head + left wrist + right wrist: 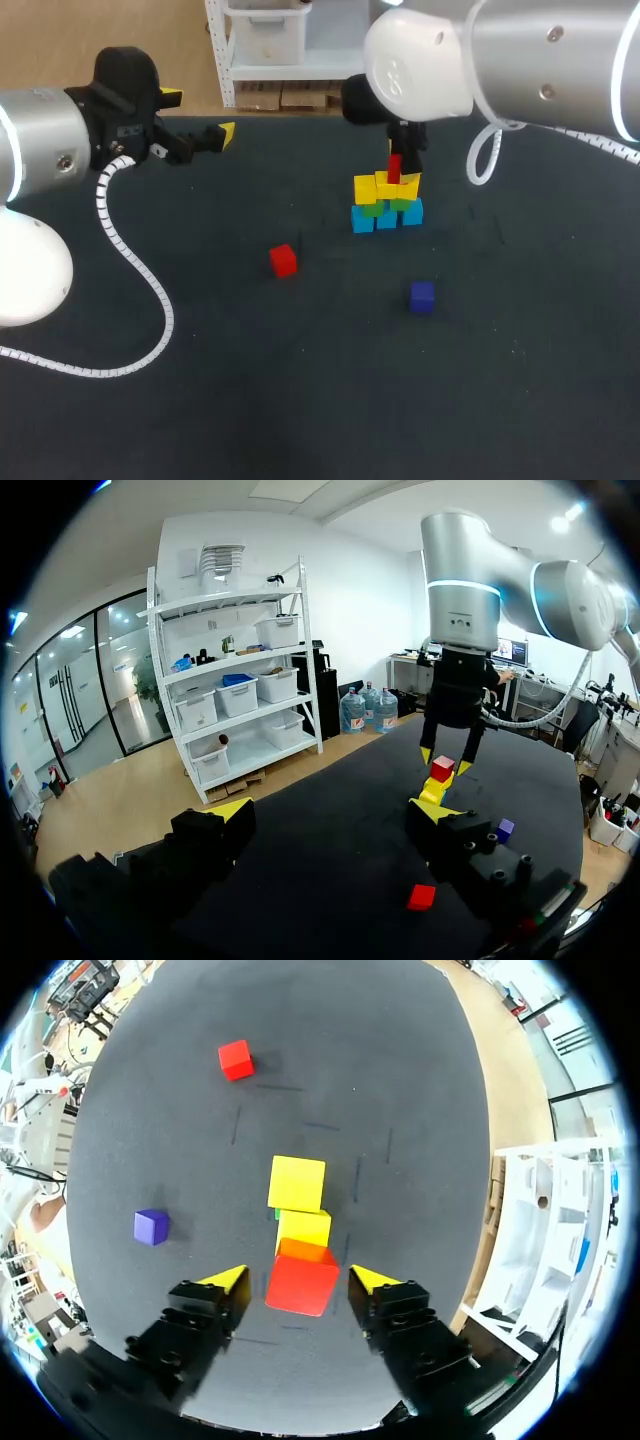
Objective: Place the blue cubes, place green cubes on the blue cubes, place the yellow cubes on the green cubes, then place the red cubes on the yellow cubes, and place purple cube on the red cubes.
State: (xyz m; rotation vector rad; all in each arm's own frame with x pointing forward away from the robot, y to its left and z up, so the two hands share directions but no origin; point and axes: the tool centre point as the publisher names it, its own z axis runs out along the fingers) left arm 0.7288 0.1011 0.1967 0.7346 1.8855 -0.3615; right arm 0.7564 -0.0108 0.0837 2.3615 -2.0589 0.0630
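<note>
Right gripper (298,1278) open astride the topmost red cube (300,1282).
Its fingers flank the cube without touching; it rests on yellow cubes (385,187), over green cubes (371,209) and blue cubes (386,219), toward the table's (300,390) far edge. The left gripper (200,115) gapes empty near the far left corner. A loose red cube (283,260) and the purple cube (421,296) lie mid-table.

- The stack (387,200) stands toward the far side of the table (300,400), right of the middle.
- The top cube (394,168) sits on a pair of cubes; the layers beneath those are green and blue.
- The right gripper (297,1278) hangs over the stack, one finger at each side of the top cube, seemingly not touching it.
- The left loose cube (283,260) lies before and left of the stack; the right loose cube (421,296) lies before it.
- The left gripper (200,115) is far left, well apart.
</note>
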